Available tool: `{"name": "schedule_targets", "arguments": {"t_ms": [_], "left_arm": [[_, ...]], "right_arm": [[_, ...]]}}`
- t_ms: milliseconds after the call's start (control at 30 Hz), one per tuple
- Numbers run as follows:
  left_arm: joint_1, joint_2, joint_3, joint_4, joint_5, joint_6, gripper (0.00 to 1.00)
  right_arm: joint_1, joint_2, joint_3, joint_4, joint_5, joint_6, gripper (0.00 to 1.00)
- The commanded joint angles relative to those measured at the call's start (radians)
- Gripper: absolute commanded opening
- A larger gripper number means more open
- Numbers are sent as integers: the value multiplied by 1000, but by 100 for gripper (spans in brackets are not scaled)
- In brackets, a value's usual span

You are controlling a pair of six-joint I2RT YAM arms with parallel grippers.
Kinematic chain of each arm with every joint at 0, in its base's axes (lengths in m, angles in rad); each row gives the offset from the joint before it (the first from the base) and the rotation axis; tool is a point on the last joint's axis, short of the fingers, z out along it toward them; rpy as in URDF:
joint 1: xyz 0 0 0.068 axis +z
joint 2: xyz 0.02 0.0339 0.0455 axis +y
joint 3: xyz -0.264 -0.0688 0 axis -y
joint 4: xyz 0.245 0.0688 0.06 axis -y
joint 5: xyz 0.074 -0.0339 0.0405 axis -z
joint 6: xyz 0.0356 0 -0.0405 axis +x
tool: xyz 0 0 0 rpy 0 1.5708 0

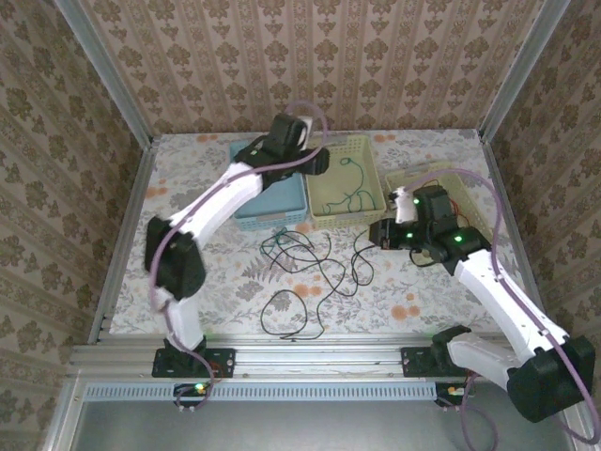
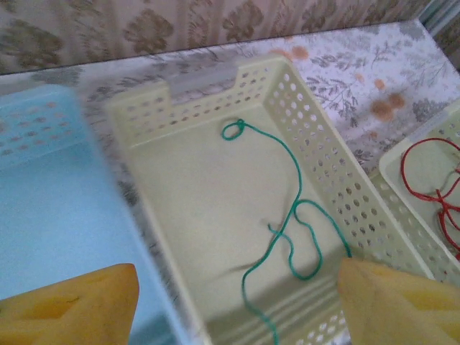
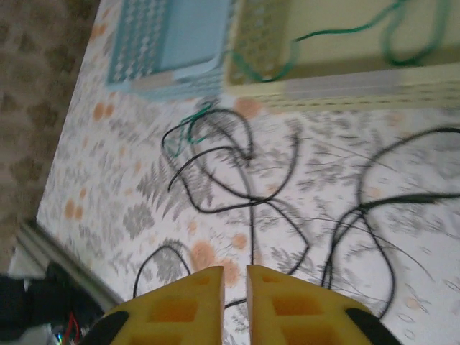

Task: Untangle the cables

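1. Left gripper (image 2: pixel 237 266): fingers wide apart, nothing between them, hanging over the cream bin (image 2: pixel 316 133).
2. Just below and ahead of it, a green cable (image 2: pixel 298 180) lay loose on that bin's floor. It had a small loop at its far end and was clear of both fingers.
3. To that gripper's left was the blue bin (image 2: pixel 50 215). To its right was a third bin (image 2: pixel 392 169) with red cable (image 2: pixel 424 176) coiled inside.
4. Right gripper (image 3: pixel 235 269): fingers a hair apart, nothing in the slim gap. It hung well above the table (image 3: pixel 108 187), touching no cable.
5. Just ahead of it, the black cables (image 3: pixel 251 180) lay crossed in a tangle on the table, on the near side of the bins. A short green strand (image 3: pixel 183 133) was caught at the tangle's far left.
6. Step, judged: sorting cables by colour into bins. The green drop looked done and the left gripper was free. The right gripper looked set to start on the black tangle.
7. Next move, judged:
   - The right jaws needed to widen first, then come down on one black strand only, at a free end or an outer loop.
   - That strand needed a slow sideways draw, because the crossings ahead could drag the rest along.
   - The left gripper could pin the pile or take the green strand.
8. Counts:
   - Two grippers and three bins.
   - One green cable in the bin, plus one green strand in the tangle.
   - More than one black cable; overlaps hid the exact number.
   - At least one red cable; its loops overlapped, so the count was unclear.
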Motion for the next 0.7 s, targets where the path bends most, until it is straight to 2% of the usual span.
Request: {"name": "schedule_targets", "arguments": {"t_ms": [0, 133, 300, 433, 667], "left_arm": [[2, -178, -227, 19, -79, -33, 74], [0, -360, -495, -7, -53, -56, 72], [-3, -436, -672, -23, 47, -54, 68], [-8, -389, -683, -29, 68, -35, 63], [-21, -269, -629, -11, -12, 24, 54]], "right_arm": [[87, 61, 37, 23, 28, -47, 20], [103, 112, 36, 81, 46, -8, 19], [85, 158, 66, 86, 49, -7, 19], [71, 168, 60, 83, 46, 9, 19], [54, 144, 32, 74, 53, 18, 19]]}}
